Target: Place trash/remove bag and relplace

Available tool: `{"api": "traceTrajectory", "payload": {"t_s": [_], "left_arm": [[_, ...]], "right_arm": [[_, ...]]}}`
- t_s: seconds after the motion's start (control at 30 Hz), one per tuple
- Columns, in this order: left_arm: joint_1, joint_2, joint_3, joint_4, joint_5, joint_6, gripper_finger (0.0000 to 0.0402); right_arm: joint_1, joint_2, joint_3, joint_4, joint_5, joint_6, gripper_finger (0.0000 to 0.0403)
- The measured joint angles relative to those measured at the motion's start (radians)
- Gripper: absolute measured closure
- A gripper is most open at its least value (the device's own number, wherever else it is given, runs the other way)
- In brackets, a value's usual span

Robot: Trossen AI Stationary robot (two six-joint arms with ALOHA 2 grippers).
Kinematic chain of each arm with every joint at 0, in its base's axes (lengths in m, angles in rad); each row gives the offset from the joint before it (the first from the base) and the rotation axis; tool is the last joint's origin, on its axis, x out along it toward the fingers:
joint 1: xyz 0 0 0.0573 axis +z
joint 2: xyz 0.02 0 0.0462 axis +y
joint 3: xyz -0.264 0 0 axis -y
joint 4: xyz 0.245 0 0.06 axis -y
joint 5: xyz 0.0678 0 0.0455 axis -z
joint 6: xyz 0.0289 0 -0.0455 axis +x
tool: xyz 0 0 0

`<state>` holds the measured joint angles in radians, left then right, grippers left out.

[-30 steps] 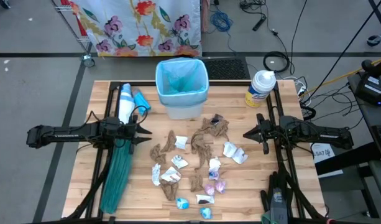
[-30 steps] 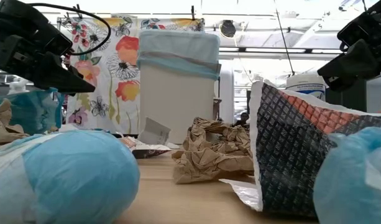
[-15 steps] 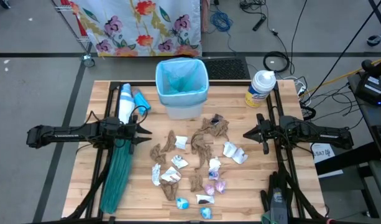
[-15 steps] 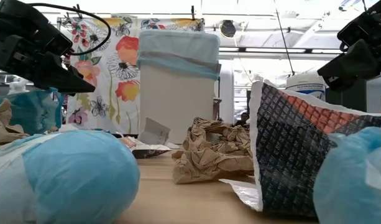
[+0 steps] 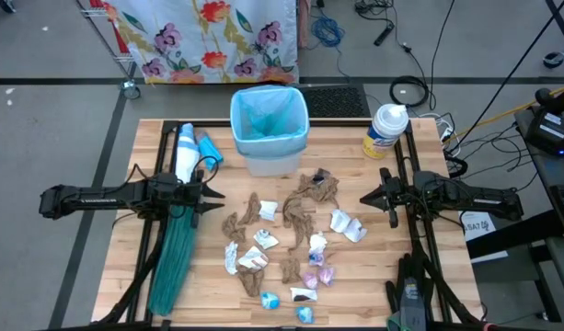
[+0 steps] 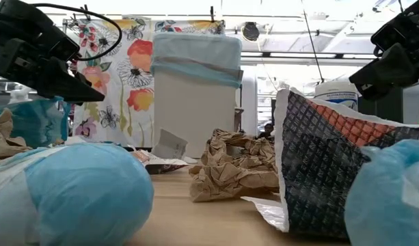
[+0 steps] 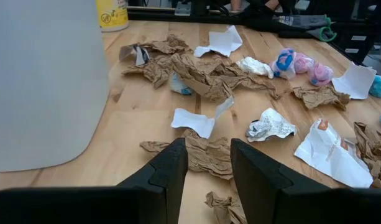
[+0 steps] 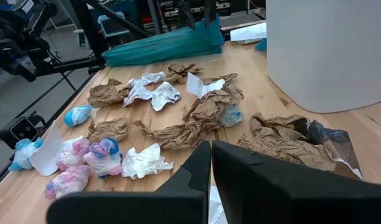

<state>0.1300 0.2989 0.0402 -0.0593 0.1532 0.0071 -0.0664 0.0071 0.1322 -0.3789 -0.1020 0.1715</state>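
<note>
High view | wooden table, trash strewn | left fingers apart, right fingers together

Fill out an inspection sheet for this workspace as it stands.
Surface: wooden table, bare patches between litter.
Job's things: white bin with pale-blue liner at the back; trash scattered mid-table; teal-green bag lying along the left edge.
Clutter: wipes canister at the back right.
Grippers: left claw open, empty, beside the scraps; right claw shut, empty.
Cables: several on the floor behind the table.
Surroundings: floral cloth behind.
</note>
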Motion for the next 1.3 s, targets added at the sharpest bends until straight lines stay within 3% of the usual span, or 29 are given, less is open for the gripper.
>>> {"api": "traceTrajectory", "payload": {"t_s": [0.4, 0.5, 0.67, 0.9, 1.07, 1.17, 1.3], "left_arm": [[0.000, 0.000, 0.000, 0.000, 0.000, -0.002, 0.0274], [0.000, 0.000, 0.000, 0.002, 0.000, -0.114, 0.0274], [0.000, 0.000, 0.001, 0.023, -0.110, -0.359, 0.0274], [0.000, 0.000, 0.001, 0.036, -0.278, -0.368, 0.0274], [0.000, 0.000, 0.001, 0.048, -0.243, -0.369, 0.0274], [0.000, 0.000, 0.056, -0.015, -0.223, -0.386, 0.0276], [0.000, 0.031, 0.228, -0.209, -0.223, -0.365, 0.0295]], "right_arm": [[0.000, 0.000, 0.000, 0.000, 0.000, 0.000, 0.0394], [0.000, 0.000, 0.000, 0.000, 0.000, 0.000, 0.0394], [0.000, 0.000, 0.000, 0.000, 0.000, 0.000, 0.0394], [0.000, 0.000, 0.000, 0.000, 0.000, 0.000, 0.0394], [0.000, 0.000, 0.000, 0.000, 0.000, 0.000, 0.0394], [0.000, 0.000, 0.000, 0.000, 0.000, 0.000, 0.0394], [0.000, 0.000, 0.000, 0.000, 0.000, 0.000, 0.0394]]}}
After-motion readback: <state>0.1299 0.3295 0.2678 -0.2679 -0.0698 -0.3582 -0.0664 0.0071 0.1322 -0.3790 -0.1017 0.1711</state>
